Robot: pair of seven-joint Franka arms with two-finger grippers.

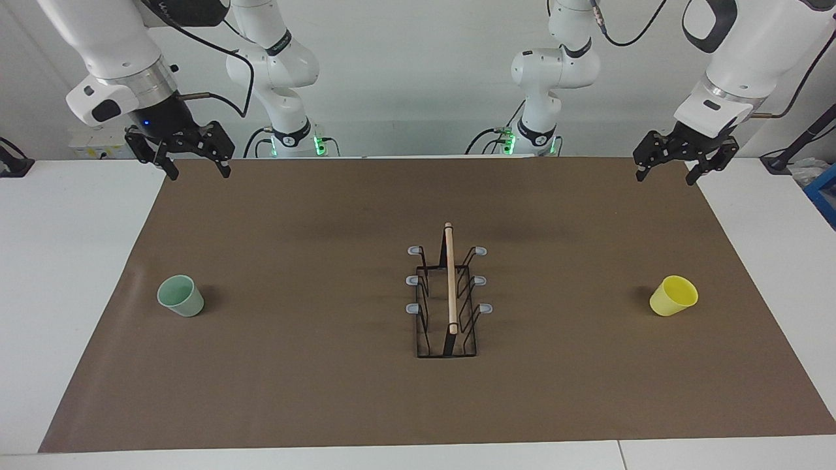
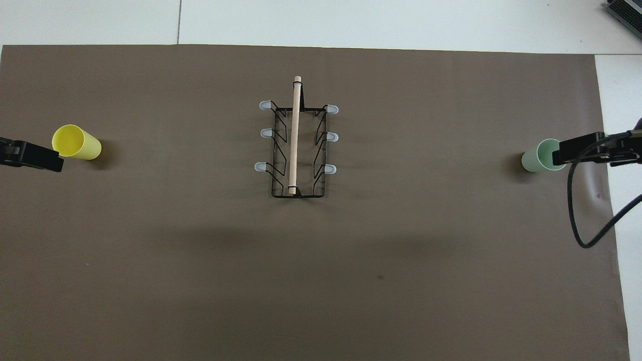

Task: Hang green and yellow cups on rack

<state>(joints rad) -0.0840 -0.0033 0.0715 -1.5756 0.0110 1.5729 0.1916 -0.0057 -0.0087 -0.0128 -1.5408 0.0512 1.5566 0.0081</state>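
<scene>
The black wire rack (image 1: 448,307) (image 2: 297,150) with a wooden rod along its top stands at the middle of the brown mat, all its grey-capped prongs bare. A mint green cup (image 1: 181,296) (image 2: 536,158) stands mouth up toward the right arm's end of the table. A yellow cup (image 1: 674,296) (image 2: 76,143) stands mouth up toward the left arm's end. My right gripper (image 1: 199,173) (image 2: 582,150) hangs open and empty, high over the mint green cup's end of the mat. My left gripper (image 1: 665,179) (image 2: 35,156) hangs open and empty over the yellow cup's end. Neither touches a cup.
The brown mat (image 1: 326,391) covers most of the white table (image 1: 65,261). A black cable (image 2: 577,215) loops down from the right arm over the mat's edge. A blue box edge (image 1: 824,189) shows past the table at the left arm's end.
</scene>
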